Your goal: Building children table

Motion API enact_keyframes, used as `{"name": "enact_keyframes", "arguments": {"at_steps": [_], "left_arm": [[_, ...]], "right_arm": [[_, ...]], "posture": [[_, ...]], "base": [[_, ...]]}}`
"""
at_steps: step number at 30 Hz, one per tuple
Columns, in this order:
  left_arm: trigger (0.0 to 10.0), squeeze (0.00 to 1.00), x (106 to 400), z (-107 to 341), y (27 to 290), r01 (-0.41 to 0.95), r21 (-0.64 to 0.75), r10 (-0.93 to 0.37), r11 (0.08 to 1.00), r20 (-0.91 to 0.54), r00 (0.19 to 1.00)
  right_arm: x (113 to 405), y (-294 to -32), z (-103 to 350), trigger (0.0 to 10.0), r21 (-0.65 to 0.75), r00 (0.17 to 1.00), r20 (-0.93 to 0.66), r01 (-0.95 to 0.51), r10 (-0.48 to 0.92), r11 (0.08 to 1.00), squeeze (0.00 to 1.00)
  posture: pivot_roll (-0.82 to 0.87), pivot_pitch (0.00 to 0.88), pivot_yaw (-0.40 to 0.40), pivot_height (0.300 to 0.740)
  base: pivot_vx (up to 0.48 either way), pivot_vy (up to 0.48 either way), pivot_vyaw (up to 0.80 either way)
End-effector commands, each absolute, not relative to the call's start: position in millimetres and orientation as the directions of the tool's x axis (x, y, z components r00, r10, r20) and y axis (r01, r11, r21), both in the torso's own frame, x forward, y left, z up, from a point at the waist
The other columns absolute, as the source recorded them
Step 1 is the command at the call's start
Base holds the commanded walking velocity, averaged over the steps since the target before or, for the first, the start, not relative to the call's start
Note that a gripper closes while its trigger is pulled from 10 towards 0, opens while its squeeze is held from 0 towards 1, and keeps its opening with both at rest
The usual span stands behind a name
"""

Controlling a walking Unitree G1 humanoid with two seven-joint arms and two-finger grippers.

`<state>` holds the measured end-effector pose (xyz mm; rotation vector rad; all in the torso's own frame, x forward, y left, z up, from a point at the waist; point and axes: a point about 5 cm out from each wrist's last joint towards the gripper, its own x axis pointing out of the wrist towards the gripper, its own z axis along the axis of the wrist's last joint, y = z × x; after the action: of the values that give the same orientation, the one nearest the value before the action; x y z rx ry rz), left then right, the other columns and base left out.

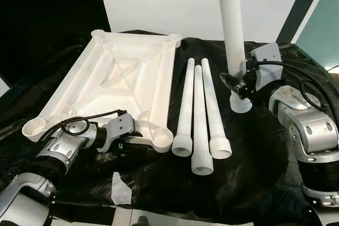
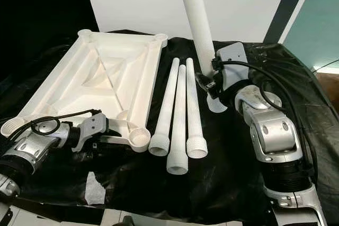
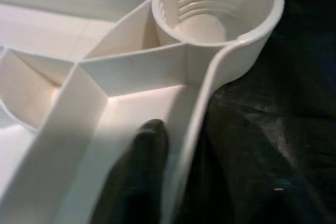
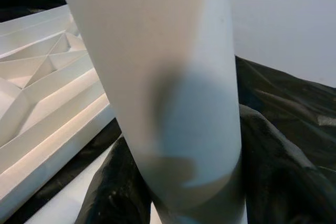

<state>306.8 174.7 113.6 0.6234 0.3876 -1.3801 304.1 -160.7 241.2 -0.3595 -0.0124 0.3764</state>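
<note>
Right claw (image 1: 239, 80) clamped around upright white plastic leg tube (image 1: 231, 30), flared end down; left claw (image 1: 128, 137) gripping upturned white ribbed table panel's (image 1: 119, 75) near rim.

No writing, label, brand mark or number can be read anywhere in these views. The white tabletop (image 1: 122, 83) lying upside down on the black cloth (image 1: 254, 173) carries only moulded ribs and threaded sockets, and the three white legs (image 1: 200, 115) beside it, like the one held upright (image 1: 231, 25), are plain. A pale scrap (image 1: 121, 189) at the cloth's near edge looks blank, though it is too small to be sure.
</note>
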Motion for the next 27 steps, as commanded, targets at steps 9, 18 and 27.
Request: {"name": "enact_keyframes", "arguments": {"at_steps": [9,18,27], "left_arm": [[8.7,0.00,298,99,134,0.977,0.207,-0.830,-0.061,-0.554,0.065],[10.0,0.00,297,92,87,0.964,0.262,-0.877,-0.038,-0.471,0.093],[10.0,0.00,297,85,71,0.957,0.290,-0.881,-0.016,-0.456,0.123]], "right_arm": [[302,-146,248,10.0,-0.339,0.919,0.015,-0.365,0.393,0.867,0.00],[292,-119,239,10.0,-0.272,0.894,0.050,-0.416,0.445,0.868,0.00],[285,-108,230,10.0,-0.172,0.882,0.038,-0.457,0.469,0.873,0.00]], "posture": [[0.17,0.000,-0.031,0.740],[0.16,0.000,-0.024,0.740],[0.15,0.000,-0.020,0.740]], "base": [[0.000,0.000,0.00],[0.000,0.000,0.00],[0.000,0.000,0.00]]}}
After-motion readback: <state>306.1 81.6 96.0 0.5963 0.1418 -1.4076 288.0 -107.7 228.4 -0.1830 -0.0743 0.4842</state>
